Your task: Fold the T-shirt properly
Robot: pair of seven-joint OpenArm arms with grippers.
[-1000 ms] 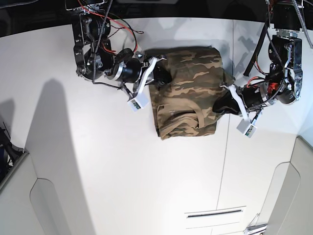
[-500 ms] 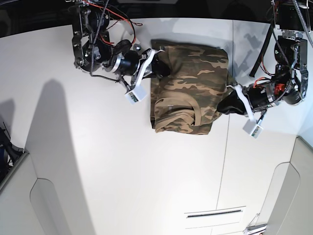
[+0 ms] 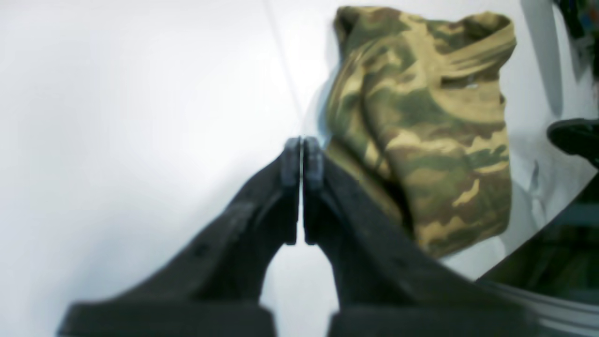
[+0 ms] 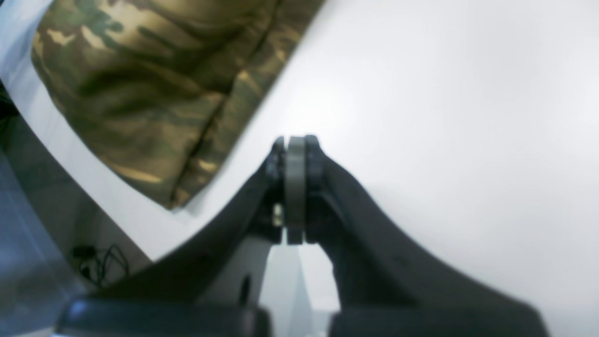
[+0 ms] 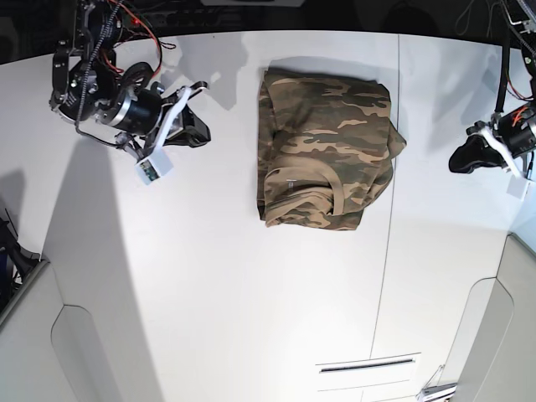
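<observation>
The camouflage T-shirt lies folded into a compact rectangle at the back middle of the white table, collar side toward the front. It also shows in the left wrist view as the T-shirt and in the right wrist view as the T-shirt. My left gripper is shut and empty, well off the shirt's right side; its fingertips press together. My right gripper is shut with nothing held, off the shirt's left side; its fingertips meet.
A seam runs front to back across the table right of the shirt. A slot handle sits near the front edge. Wiring hangs on the arm at the back left. The dark table edge runs along the back.
Both grippers have pulled outward from the shirt, the right one far to the left, the left one far to the right. The shirt now lies alone.
</observation>
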